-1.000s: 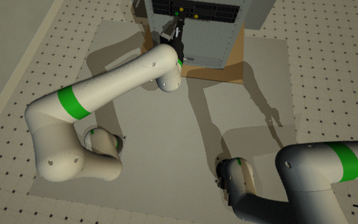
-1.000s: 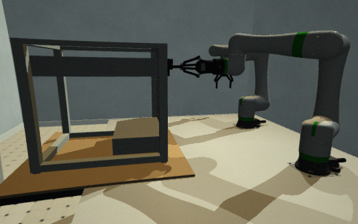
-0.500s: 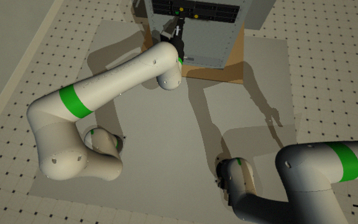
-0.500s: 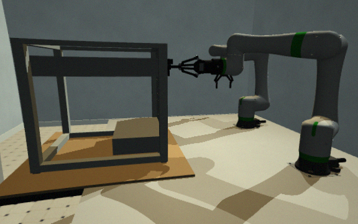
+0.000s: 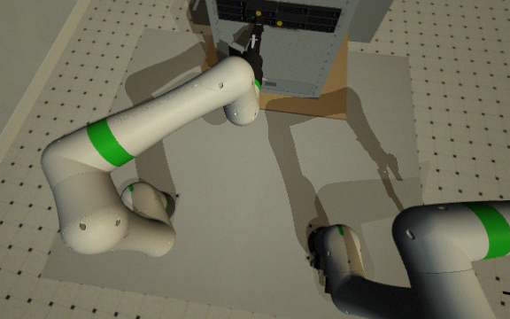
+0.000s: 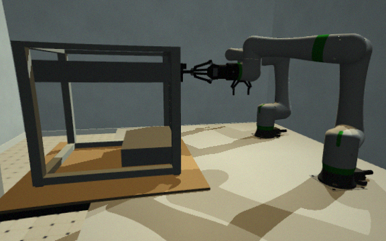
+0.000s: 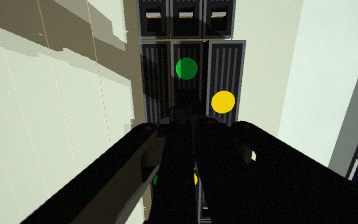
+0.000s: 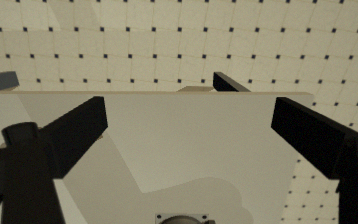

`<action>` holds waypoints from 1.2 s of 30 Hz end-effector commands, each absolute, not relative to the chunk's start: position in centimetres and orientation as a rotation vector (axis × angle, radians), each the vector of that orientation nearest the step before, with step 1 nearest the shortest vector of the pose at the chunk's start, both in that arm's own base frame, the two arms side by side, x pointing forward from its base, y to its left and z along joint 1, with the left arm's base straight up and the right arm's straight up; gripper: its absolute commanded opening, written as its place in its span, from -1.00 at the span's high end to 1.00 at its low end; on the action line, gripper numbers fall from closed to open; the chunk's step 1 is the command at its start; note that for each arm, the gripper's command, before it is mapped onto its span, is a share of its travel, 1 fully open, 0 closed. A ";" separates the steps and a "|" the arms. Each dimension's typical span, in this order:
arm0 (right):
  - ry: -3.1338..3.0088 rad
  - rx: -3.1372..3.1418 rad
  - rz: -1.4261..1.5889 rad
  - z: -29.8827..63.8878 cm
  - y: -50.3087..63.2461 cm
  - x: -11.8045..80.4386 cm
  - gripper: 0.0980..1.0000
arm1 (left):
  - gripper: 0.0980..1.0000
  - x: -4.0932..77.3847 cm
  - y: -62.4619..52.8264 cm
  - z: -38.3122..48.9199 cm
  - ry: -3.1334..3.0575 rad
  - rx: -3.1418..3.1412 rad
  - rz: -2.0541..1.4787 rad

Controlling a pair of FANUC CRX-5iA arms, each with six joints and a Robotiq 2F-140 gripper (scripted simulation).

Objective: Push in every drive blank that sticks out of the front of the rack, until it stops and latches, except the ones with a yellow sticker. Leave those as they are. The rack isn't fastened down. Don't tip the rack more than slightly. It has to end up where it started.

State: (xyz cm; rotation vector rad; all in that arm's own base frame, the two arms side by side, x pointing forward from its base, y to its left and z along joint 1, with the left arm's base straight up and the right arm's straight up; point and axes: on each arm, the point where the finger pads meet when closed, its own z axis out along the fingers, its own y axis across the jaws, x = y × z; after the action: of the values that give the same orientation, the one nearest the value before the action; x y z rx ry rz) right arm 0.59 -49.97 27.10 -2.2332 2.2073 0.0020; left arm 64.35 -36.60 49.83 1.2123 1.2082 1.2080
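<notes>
The left pincer (image 5: 257, 27) (image 6: 183, 71) (image 7: 186, 103), tips together, is pointing at the green-dotted blank (image 7: 186, 82); a yellow-stickered one (image 7: 225, 70) is sitting at its three o'clock.

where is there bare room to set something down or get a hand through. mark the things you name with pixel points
Bare mat (image 5: 220, 177) lies between the two arm bases, crossed only by shadows. The rack's (image 6: 174, 110) open side offers hand room above the low box (image 6: 146, 157). It's crowded at the drive blanks (image 7: 223, 75), where the left fingers are.
</notes>
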 end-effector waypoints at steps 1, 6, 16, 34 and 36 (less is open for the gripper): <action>2.209 -2.234 0.000 27.2 -50.0 0.6 -1.00 | 1.00 64.4 -36.6 50.0 1.208 1.210 1.208; 2.209 -2.234 0.000 27.2 -50.0 0.6 -1.00 | 1.00 64.4 -36.6 50.0 1.208 1.210 1.208; 2.209 -2.234 0.000 27.2 -50.0 0.6 -1.00 | 1.00 64.7 -36.6 50.0 1.208 1.210 1.208; 2.209 -2.234 0.000 27.2 -50.0 0.6 -1.00 | 1.00 65.0 -36.6 50.0 1.208 1.210 1.208; 2.209 -2.234 0.000 27.2 -50.0 0.6 -1.00 | 1.00 65.0 -36.6 50.0 1.208 1.210 1.208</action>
State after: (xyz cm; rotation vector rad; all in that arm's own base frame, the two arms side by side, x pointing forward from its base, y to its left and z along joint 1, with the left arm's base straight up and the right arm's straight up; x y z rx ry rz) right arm 0.59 -49.97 27.10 -2.2332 2.2073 0.0020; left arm 64.97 -36.61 49.84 1.2122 1.2082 1.2079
